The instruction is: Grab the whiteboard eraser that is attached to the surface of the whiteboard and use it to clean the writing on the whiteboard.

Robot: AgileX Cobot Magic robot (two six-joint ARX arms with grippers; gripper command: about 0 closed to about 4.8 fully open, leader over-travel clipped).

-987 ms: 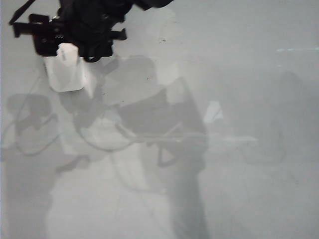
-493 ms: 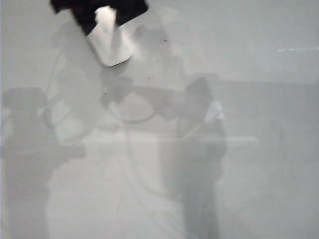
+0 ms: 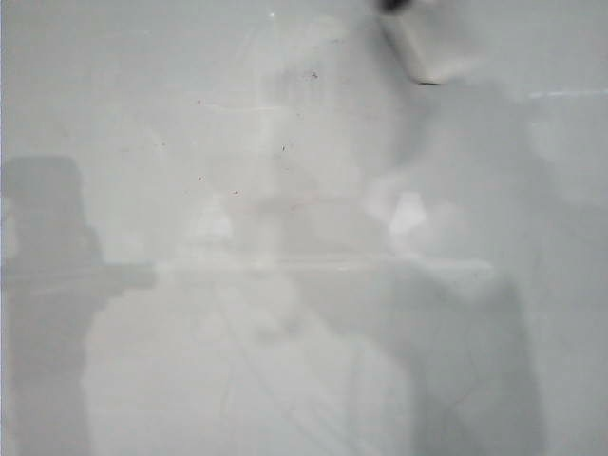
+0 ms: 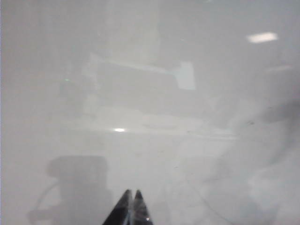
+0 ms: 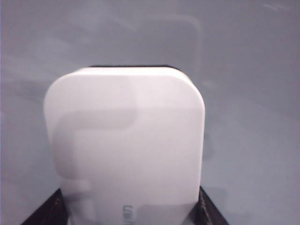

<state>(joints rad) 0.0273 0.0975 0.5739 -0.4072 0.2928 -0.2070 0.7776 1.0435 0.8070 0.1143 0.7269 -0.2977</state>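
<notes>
Exterior view: the whiteboard (image 3: 304, 380) fills the frame, glossy pale grey, only faint smudges, specks and arm shadows on it; no red writing is readable here. The whiteboard eraser (image 3: 432, 52) is at the top edge, right of centre, blurred, with a dark bit of the right gripper (image 3: 399, 5) just above it; the jaws are cropped in this view. Left wrist view: the left gripper (image 4: 131, 208) hangs over bare board, its two dark tips pressed together with nothing between them; no eraser and no marks nearby, just reflections and a shadow. Right wrist view: the eraser (image 5: 126, 145) sits close up and fills most of the frame, white smooth top toward the camera, black felt edge showing at its far end, and the right gripper (image 5: 129, 213) has a dark finger (image 5: 47, 211) on each side of its near end, pinching it across the width. Whether the felt touches the board I cannot tell. Judgement: the wiping looks mostly done or the writing lies out of frame. To do the step well, keep the pinch firm, hold the felt face flat to the board rather than tipped on an edge, press evenly, sweep in overlapping passes across any remaining marks, and keep the left arm out of the path.
</notes>
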